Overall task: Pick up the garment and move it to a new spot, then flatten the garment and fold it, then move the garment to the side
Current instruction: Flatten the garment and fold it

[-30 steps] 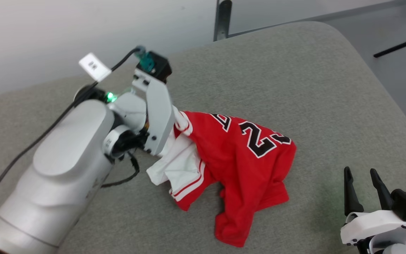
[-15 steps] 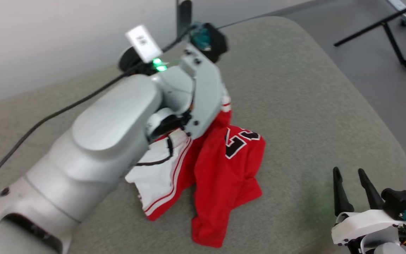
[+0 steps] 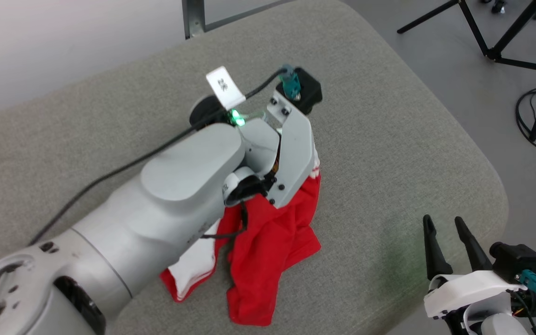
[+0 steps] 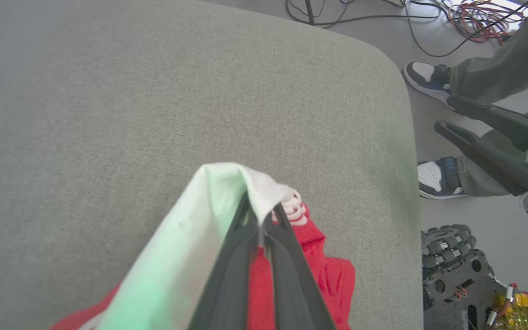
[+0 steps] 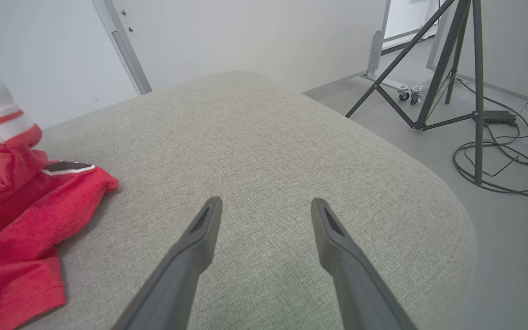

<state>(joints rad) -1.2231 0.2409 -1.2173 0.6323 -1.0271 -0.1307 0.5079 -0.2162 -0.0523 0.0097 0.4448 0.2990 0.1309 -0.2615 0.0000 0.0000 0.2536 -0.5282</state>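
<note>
The left gripper (image 4: 261,219), jaws pressed together on a fold of the garment (image 3: 268,242), holds the red jersey by its white sleeve (image 4: 186,247) above the grey cushion (image 3: 389,139). The striped trim is bunched just beside the fingertips, and white cloth is draped over the left finger. From that pinch the jersey trails down and back toward the robot: in the head view its long axis runs from the wrist at mid-frame to the lower edge, leaning slightly left. The upper part is lifted, while the red hem and a second white sleeve lie crumpled on the cushion. It points nowhere cleanly (the print is folded out of sight from above, and only a sliver of black-and-white shows in the right wrist view). The right gripper (image 3: 444,223), fingers spread wide and holding nothing, hovers over bare cushion at the robot's near right, well apart from the cloth. The jersey lies off to its left, its nearest red edge at the left margin of that gripper's own view. The left arm is plainly the nearer, already having hold. Any carry to a new spot likely turns on that single pinch, with the trailing end probably dragging behind along the same line.
</note>
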